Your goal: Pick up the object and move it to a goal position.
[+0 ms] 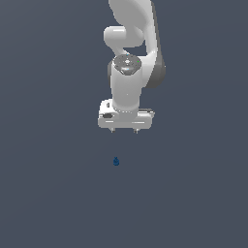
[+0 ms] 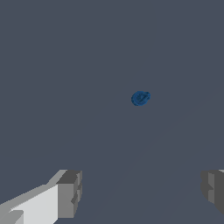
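The white arm [image 1: 128, 63] hangs over a plain grey surface [image 1: 48, 193], its gripper [image 1: 124, 131] pointing down with the fingers [image 2: 69, 194] spread wide — nothing sits between them. The object [image 1: 116, 161], a tiny dark blue blob, lies on the surface apart from the gripper, lower in the exterior view and slightly toward that view's left. In the wrist view the blob [image 2: 140, 98] shows rounded, well clear of both fingertips.
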Controlling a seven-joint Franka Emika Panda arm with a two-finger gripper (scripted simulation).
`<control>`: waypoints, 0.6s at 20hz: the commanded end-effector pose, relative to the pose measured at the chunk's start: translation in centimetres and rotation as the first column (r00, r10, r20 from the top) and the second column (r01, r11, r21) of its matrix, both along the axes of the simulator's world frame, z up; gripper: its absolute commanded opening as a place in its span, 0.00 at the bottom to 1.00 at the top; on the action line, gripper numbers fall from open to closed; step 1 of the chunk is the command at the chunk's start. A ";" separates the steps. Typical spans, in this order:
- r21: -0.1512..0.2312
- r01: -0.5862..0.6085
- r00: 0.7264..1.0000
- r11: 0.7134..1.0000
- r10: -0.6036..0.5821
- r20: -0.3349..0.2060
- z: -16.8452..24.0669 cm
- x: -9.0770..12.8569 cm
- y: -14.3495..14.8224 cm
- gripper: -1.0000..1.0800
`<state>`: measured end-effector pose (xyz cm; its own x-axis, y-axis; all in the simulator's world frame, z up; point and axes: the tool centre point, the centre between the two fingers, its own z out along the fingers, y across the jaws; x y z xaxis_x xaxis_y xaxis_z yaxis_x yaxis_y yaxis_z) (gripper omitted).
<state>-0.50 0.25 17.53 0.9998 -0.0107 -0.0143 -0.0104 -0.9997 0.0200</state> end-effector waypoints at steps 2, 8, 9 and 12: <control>0.001 0.001 1.000 1.000 -0.001 0.000 0.1 0.0 0.1 0.96; 0.001 -0.007 1.000 1.000 0.007 0.000 0.0 0.2 0.0 0.96; 0.001 -0.013 1.000 1.000 0.013 0.000 -0.1 0.3 0.0 0.96; 0.001 -0.036 0.999 0.999 0.036 0.001 -0.4 0.7 -0.2 0.96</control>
